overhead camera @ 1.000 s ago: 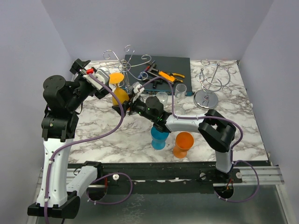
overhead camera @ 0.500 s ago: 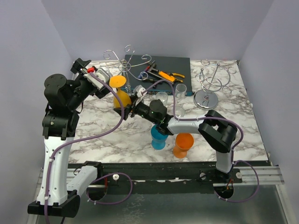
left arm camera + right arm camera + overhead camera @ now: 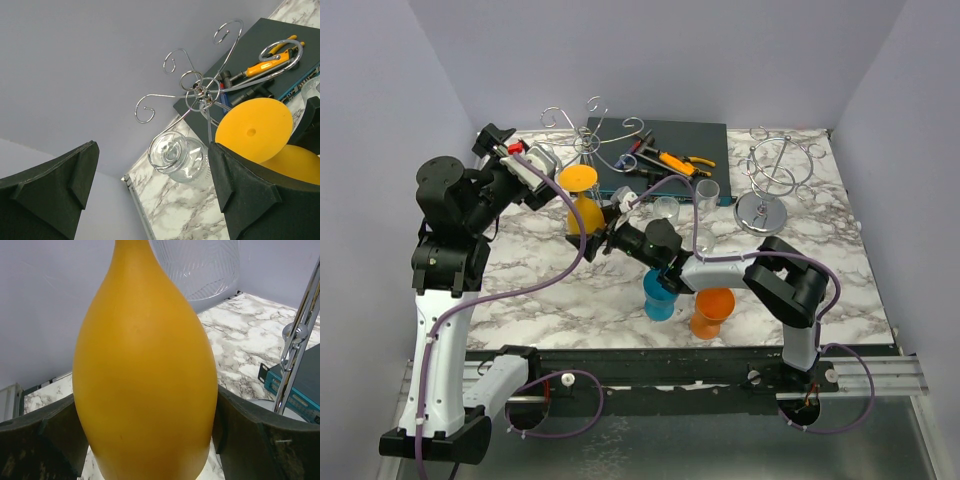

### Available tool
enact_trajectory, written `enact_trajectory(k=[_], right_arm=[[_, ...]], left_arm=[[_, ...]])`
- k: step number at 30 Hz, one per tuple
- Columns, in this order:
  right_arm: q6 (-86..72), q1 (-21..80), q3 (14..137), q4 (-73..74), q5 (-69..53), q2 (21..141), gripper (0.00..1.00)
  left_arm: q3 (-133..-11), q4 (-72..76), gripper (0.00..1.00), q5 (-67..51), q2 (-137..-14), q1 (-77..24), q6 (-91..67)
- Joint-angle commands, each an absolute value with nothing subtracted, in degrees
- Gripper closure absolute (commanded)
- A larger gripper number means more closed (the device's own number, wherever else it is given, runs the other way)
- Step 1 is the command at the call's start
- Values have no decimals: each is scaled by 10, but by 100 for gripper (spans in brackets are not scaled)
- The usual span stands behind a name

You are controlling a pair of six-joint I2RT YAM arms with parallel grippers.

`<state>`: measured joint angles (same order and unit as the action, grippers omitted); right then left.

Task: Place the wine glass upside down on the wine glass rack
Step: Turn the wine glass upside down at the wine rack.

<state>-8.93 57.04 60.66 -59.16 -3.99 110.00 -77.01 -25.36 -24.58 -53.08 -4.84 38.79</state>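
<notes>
A marble worktop [image 3: 820, 260] is spread beneath both arms, and a dark flat case [image 3: 695, 140] is laid at its back edge. The left arm [image 3: 445, 260] is raised tall at the left side. Its left hand [image 3: 152, 170] is held wide open, with nothing gripped, near the chrome wine glass rack [image 3: 592, 135] that is stood at the back left beside the case. A second rack [image 3: 765, 195] is stood well apart at the back right. The right arm [image 3: 785, 285] is stretched low towards the wine glass rack. The yellow wine glass [image 3: 582, 212] is found upside down, clear of the worktop and just in front of that rack, foot up and bowl down. Its bowl is flanked closely on both sides by the fingers of the right hand [image 3: 145, 425]. Whether they press on it cannot be told, nor whether the foot is caught on a rack arm. A blue cup [image 3: 658, 298] and an orange cup [image 3: 712, 310] are stood side by side near the front edge. A clear glass [image 3: 177, 157] is seen beside the yellow foot. Orange-handled pliers [image 3: 675, 160] are laid on the case.
</notes>
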Motion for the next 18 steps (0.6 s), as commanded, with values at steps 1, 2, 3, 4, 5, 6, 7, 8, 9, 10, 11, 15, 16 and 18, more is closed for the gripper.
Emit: enact_trajectory(k=[1,2,3,4,5,6,7,8,9,10,11,15,16,18], right_arm=[[-100,575,586,-601,-10,1087,3],[-102,575,582,-597,-4,1082,0],[-103,575,575,-595,-2,1075,0],[-101,575,567,-594,-2,1067,0],[-99,574,557,-595,-3,1057,0],[-96,574,547,-593,-2,1047,0],[-95,575,541,-589,-2,1035,0],[-93,575,534,-580,-2,1023,0],[-93,574,528,-570,-2,1008,0],[-92,575,522,-562,-2,991,0],[-90,574,518,-549,-2,977,0],[-80,574,530,-473,-16,924,2],[-77,574,541,-448,-18,913,2],[-74,574,570,-390,-19,901,3]], left_arm=[[-780,-243,1,-237,-534,-47,381],[-780,-243,1,-236,-535,-47,380],[-780,-243,1,-234,-537,-47,381],[-782,-243,1,-232,-538,-47,379],[-783,-243,1,-229,-541,-47,376],[-786,-243,1,-225,-546,-47,371],[-792,-243,1,-219,-551,-47,361],[-799,-243,1,-211,-559,-47,351],[-808,-243,1,-204,-566,-47,337],[-817,-243,1,-195,-575,-47,325],[-828,-244,1,-188,-583,-47,311],[-873,-251,1,-171,-618,-47,266],[-881,-254,1,-169,-625,-47,257],[-896,-260,1,-164,-638,-47,246]])
